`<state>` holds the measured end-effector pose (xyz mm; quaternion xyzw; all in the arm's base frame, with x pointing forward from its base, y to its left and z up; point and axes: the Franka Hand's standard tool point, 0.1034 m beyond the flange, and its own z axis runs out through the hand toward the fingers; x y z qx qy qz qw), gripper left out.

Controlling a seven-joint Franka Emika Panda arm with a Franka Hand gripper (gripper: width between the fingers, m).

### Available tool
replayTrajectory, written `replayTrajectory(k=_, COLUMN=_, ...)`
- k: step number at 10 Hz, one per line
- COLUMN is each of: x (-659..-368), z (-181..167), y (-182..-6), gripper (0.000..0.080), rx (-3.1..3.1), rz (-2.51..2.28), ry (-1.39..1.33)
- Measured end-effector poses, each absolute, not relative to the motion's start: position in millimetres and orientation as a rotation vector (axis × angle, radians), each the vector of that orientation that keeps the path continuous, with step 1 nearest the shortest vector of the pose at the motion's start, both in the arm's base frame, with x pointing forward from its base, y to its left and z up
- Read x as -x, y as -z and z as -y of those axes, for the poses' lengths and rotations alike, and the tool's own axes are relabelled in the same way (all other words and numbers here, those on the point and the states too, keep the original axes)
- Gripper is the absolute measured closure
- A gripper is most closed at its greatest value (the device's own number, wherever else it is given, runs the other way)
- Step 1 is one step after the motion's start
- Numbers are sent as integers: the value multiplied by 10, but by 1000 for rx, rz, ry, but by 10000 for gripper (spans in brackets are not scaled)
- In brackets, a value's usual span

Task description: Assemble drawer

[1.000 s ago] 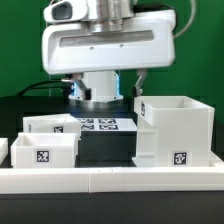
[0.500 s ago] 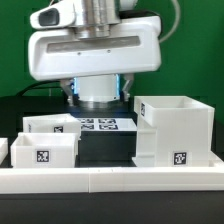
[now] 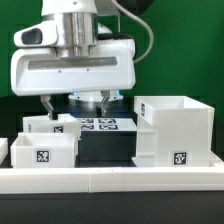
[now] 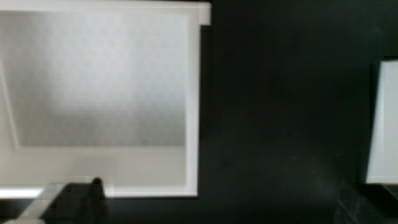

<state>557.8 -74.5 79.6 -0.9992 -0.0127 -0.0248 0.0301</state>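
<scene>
The drawer's large boxy housing point(image 3: 176, 130) stands on the exterior view's right, with a tag low on its front. Two small open-top trays sit on the left: the back tray point(image 3: 50, 124) and the front tray point(image 3: 42, 153), which shows a tag. My gripper point(image 3: 75, 104) hangs open and empty just above the back tray, holding nothing. In the wrist view the white inside of a tray point(image 4: 98, 95) lies below me. One dark fingertip point(image 4: 79, 200) shows beside its edge. A white edge point(image 4: 386, 120) shows at the far side.
The marker board point(image 3: 100, 125) lies flat on the black table between the trays and the housing. A long low white rail point(image 3: 110, 181) runs along the front of the scene. A green wall stands behind.
My gripper has moved toward the exterior view's left and lower, from above the marker board to above the back tray. The drawer parts have not moved.
</scene>
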Motion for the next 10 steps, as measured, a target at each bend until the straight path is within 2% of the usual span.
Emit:
replayTrajectory(k=2, x=-5561, z=784, y=-664, gripper=151, rx=3095, rz=92, ry=93)
replayTrajectory(k=6, x=-5562, z=789, y=-659, gripper=151, rx=3095, rz=103, ry=94)
replayTrajectory(k=10, x=-5375, z=836, y=-391, gripper=151, rx=3112, rz=146, ry=80)
